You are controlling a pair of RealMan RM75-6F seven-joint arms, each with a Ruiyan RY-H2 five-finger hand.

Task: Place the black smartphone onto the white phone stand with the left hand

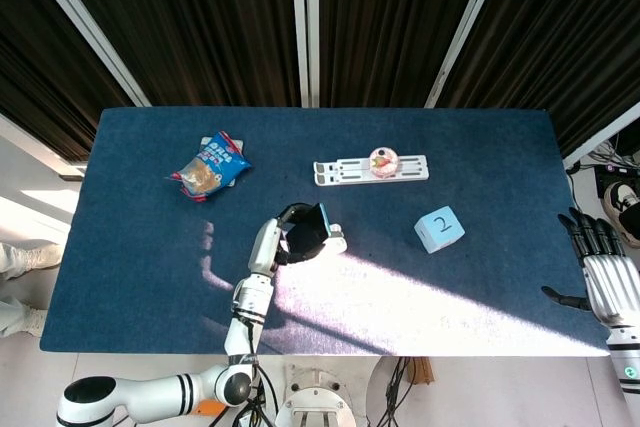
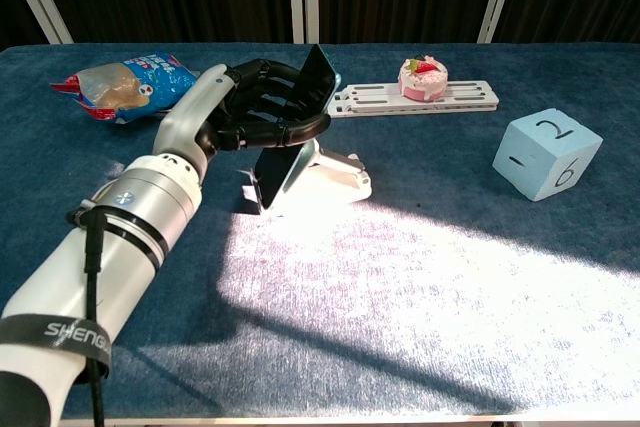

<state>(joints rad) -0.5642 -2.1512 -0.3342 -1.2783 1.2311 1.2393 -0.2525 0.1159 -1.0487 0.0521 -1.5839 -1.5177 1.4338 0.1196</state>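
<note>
My left hand (image 2: 245, 112) holds the black smartphone (image 2: 297, 127), fingers wrapped round its back, the phone tilted and leaning against the sloped back of the white phone stand (image 2: 335, 175). From above, that left hand (image 1: 283, 243) and the smartphone (image 1: 309, 229) cover most of the phone stand (image 1: 337, 241), near the table's middle. I cannot tell whether the phone's lower edge rests on the stand's lip. My right hand (image 1: 604, 272) hangs beyond the table's right edge, fingers spread and holding nothing.
A blue numbered cube (image 2: 547, 153) sits to the right of the stand. A long white rack (image 2: 410, 99) carries a small cake (image 2: 420, 77) behind it. A snack bag (image 2: 125, 83) lies at the back left. Bright sunlight crosses the front of the blue table (image 2: 420, 287).
</note>
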